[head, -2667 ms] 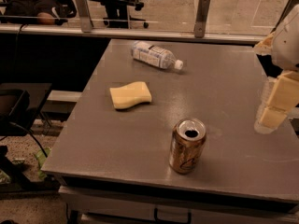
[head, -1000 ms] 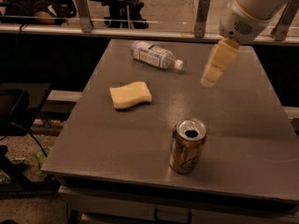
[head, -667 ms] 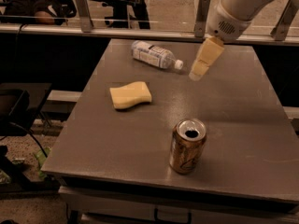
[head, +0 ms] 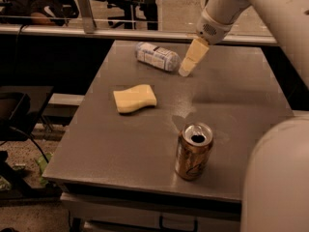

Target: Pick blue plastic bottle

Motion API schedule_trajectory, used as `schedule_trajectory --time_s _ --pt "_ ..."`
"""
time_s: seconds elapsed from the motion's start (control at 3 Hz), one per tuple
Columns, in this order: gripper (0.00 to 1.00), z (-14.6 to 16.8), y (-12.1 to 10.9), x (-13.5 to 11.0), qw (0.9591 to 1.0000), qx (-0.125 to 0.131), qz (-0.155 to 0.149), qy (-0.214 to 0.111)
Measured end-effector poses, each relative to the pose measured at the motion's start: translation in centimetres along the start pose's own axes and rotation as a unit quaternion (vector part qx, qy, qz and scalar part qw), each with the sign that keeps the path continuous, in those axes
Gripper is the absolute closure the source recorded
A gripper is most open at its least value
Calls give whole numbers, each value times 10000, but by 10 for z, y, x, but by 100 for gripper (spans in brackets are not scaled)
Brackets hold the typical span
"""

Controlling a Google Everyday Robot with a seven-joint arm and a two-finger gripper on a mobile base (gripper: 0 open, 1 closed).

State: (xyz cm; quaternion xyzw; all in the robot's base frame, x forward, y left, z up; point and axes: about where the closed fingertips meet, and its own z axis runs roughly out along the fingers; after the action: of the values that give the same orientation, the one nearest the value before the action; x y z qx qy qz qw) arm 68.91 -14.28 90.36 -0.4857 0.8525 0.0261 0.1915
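Observation:
The blue plastic bottle [head: 156, 56] lies on its side at the far side of the grey table [head: 241, 105], with a pale printed label; its cap end points right and is hidden behind my gripper. My gripper [head: 188, 66] hangs from the white arm coming in from the upper right. Its pale fingers point down-left and its tip is right beside the bottle's cap end, about a hand's width above the table.
A yellow sponge [head: 134, 98] lies left of the table's middle. An open brown-gold soda can [head: 193, 151] stands near the front edge. A rounded white part of the robot [head: 277, 178] fills the lower right. A rail and chairs stand behind the table.
My gripper has swung from the table's right side to the middle of the far side and lower, ending next to the bottle's cap end. The bottle, sponge and can have not moved.

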Motion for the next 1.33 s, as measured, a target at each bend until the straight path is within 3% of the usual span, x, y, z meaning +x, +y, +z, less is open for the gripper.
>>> schedule_trajectory --time_s 0.67,1.33 --pt "0 39 -18 -33 9998 -97 181 -7" --pt "0 54 -12 -62 9989 -15 181 -429"
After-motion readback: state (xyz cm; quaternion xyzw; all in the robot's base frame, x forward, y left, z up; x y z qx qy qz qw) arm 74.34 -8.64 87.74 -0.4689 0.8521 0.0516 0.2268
